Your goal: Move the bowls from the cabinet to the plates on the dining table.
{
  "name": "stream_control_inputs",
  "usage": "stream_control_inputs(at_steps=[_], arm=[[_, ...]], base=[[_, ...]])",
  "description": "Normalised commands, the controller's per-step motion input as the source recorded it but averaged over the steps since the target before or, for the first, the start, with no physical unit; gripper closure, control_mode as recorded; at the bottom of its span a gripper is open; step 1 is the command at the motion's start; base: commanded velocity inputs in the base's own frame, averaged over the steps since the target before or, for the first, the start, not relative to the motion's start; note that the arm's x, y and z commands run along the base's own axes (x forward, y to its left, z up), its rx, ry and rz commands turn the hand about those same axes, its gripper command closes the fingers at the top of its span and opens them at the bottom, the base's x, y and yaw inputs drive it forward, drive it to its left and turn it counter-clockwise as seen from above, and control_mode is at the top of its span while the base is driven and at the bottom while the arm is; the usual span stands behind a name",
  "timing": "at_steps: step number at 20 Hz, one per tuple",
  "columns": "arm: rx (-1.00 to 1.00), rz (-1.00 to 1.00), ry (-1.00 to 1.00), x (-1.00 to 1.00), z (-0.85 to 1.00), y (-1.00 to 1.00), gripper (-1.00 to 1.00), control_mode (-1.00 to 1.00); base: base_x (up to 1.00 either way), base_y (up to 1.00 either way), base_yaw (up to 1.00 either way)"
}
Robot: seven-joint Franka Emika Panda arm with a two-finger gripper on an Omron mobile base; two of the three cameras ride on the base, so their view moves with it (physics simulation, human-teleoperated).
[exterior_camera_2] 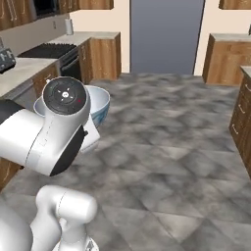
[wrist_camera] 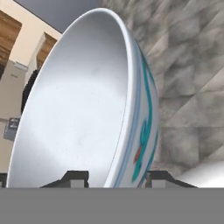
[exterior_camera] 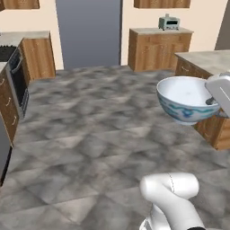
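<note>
Patterned bowl [wrist_camera: 83,109] gripped at rim by claw [wrist_camera: 117,177], above floor [exterior_camera: 90,126].

No words, brands or numbers can be read anywhere — the white bowl [wrist_camera: 87,109] carries only a blue-green painted pattern with a small reddish mark on its outside, and the round dark cap [exterior_camera_2: 65,95] beside the bowl shows faint pale marks, possibly symbols, too blurred to make out.
</note>
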Motion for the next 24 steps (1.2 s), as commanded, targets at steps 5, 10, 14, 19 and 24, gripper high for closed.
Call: stream_control_inputs(at_steps=[5,10,14,19,24], arm=[[0.0,0.0,0.0,0.0,0.0,0.0,1.0,1.0],[0.0,0.0,0.0,0.0,0.0,0.0,1.0,1.0],[0.0,0.0,0.0,0.0,0.0,0.0,1.0,1.0],[0.0,0.0,0.0,0.0,0.0,0.0,1.0,1.0],[0.0,0.0,0.0,0.0,0.0,0.0,1.0,1.0]], base=[[1.0,0.08,-0.27],[1.0,0.0,-0.47],[1.0,0.08,-0.5],[1.0,0.17,-0.44],[1.0,0.22,-0.4]])
